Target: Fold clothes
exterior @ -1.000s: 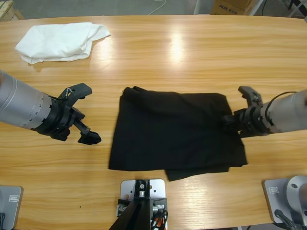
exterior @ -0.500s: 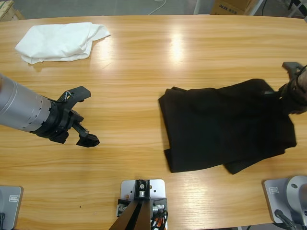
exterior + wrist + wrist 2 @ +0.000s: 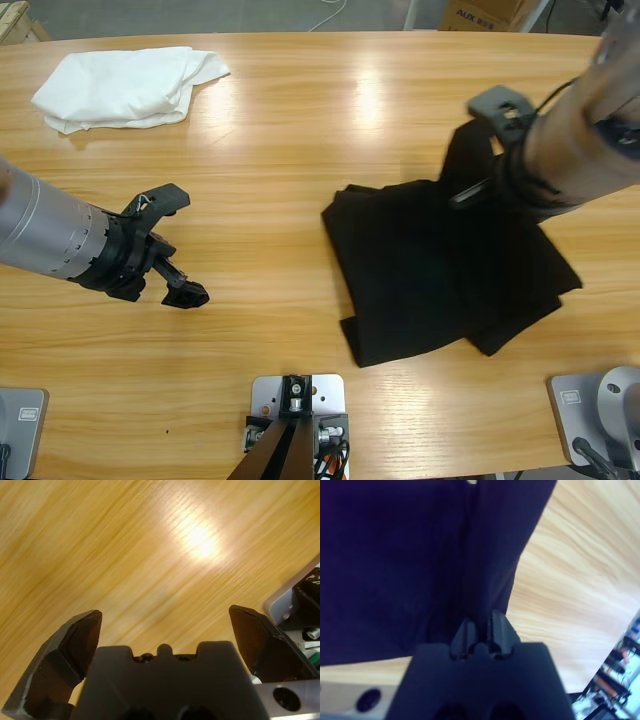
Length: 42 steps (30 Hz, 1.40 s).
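Right gripper (image 3: pixel 487 160) clenched on a raised fold of the black T-shirt (image 3: pixel 430 270), rest of it draped below and left of the gripper on the tabletop (image 3: pixel 300 140). Left gripper (image 3: pixel 175 245) spread wide, holding nothing, over bare wood. White garment (image 3: pixel 125 85) well beyond it.

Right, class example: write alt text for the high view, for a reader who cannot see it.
Seen from above, the right gripper lifts one edge of a folded black T-shirt off a wooden table, with the rest still lying flat. The left gripper hangs open over bare wood, and a crumpled white garment lies in the far corner.
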Each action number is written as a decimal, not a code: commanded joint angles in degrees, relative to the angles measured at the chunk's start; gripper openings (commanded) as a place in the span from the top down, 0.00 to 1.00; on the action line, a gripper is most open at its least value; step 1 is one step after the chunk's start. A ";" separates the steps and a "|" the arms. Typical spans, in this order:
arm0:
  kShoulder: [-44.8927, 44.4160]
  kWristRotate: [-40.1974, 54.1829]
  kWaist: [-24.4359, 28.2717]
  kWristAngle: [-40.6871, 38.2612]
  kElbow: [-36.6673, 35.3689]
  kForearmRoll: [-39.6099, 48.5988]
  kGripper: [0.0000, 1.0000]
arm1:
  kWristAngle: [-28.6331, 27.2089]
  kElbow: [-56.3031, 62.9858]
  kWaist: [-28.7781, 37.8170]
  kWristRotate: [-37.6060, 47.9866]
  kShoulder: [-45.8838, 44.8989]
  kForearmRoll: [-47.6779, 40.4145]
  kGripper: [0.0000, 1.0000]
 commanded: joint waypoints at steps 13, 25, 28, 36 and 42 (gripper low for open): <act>-0.58 -1.19 -0.86 -0.82 3.53 -2.06 0.01 | -0.96 3.14 -5.67 1.58 -0.58 0.67 1.00; -1.25 -1.43 -0.88 -0.73 3.71 -1.99 0.01 | -6.78 5.97 -20.66 -4.15 -5.61 0.45 1.00; -1.25 -1.43 -0.88 -0.73 3.71 -2.06 0.01 | -5.84 4.52 -14.56 -3.82 -4.39 0.88 1.00; -0.46 -1.43 -0.88 -0.78 3.79 -2.84 0.01 | 3.24 -6.91 10.91 0.03 4.13 3.81 1.00; -0.37 -1.47 -0.88 -0.82 4.37 -3.40 0.01 | 13.72 -7.81 13.14 -1.04 9.98 0.26 1.00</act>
